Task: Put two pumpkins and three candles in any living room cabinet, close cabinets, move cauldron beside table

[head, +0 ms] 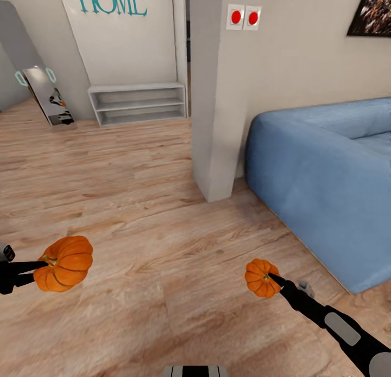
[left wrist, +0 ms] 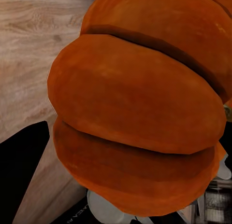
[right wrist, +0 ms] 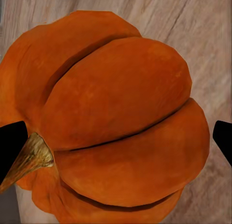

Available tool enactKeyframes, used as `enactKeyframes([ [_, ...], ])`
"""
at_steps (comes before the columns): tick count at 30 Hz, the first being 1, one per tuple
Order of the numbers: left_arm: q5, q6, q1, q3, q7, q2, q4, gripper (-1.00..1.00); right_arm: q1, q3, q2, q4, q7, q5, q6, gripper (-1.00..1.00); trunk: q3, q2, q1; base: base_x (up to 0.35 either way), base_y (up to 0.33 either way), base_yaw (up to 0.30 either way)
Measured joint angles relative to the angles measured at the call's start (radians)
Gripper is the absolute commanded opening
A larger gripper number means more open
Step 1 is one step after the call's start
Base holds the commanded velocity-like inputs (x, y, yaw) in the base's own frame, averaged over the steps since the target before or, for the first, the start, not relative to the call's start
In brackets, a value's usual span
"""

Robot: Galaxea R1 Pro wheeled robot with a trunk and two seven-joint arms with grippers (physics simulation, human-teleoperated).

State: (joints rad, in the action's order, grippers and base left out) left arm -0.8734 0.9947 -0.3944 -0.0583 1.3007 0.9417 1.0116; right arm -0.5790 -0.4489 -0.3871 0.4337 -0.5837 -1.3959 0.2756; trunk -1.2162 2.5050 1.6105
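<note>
The left gripper is closed on one pumpkin, its dark fingers meeting the fruit at the stem end, and the pumpkin hangs above the wooden floor well out from the grey pillar, on the side away from the sofa. In the left wrist view that pumpkin crowds the lens, ribbed and deep orange, with a black fingertip beside it and floorboards behind. The right gripper holds the other pumpkin, the fingers spread wide around it with only one at its stem; this fruit sits in the air in front of the pillar's foot and near the front corner of the blue sofa. The right wrist view shows that second pumpkin with its tan stem lying against one black finger, while the other finger shows at the far side of the fruit. The two pumpkins are well apart from each other, one on either side of the pillar's line. Beyond the pillar, against the back wall, stands a low pale shelf unit under teal lettering, with a board leaning beside it. Two red buttons sit on the pillar's own face, left of the sofa.
</note>
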Motion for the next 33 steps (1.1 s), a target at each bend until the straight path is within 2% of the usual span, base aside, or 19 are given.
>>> enactKeyframes([
  [8,-0.001,0.001,0.0,0.001,0.001,0.001,0.0,-1.0,0.0,0.001,0.0,0.01,0.002,-0.006,0.003,-1.0,0.031,-0.002,-0.004,0.0,0.0,-0.012],
  [12,-0.001,0.001,0.0,0.0,0.001,0.001,0.0,-1.0,0.0,0.0,0.0,0.01,0.001,-0.007,0.033,-1.0,0.045,-0.003,-0.005,-0.046,0.0,-0.156],
  [23,-0.001,0.0,0.0,0.0,0.001,0.001,0.0,-1.0,0.0,0.0,0.0,0.01,0.001,-0.007,0.046,-1.0,0.079,-0.005,-0.01,-0.259,0.0,-0.216],
  [33,0.001,-0.001,0.0,-0.001,0.001,0.001,0.0,-1.0,0.0,0.0,0.0,0.01,0.001,-0.006,0.047,-1.0,0.102,-0.075,-0.048,-0.312,0.076,-0.219],
])
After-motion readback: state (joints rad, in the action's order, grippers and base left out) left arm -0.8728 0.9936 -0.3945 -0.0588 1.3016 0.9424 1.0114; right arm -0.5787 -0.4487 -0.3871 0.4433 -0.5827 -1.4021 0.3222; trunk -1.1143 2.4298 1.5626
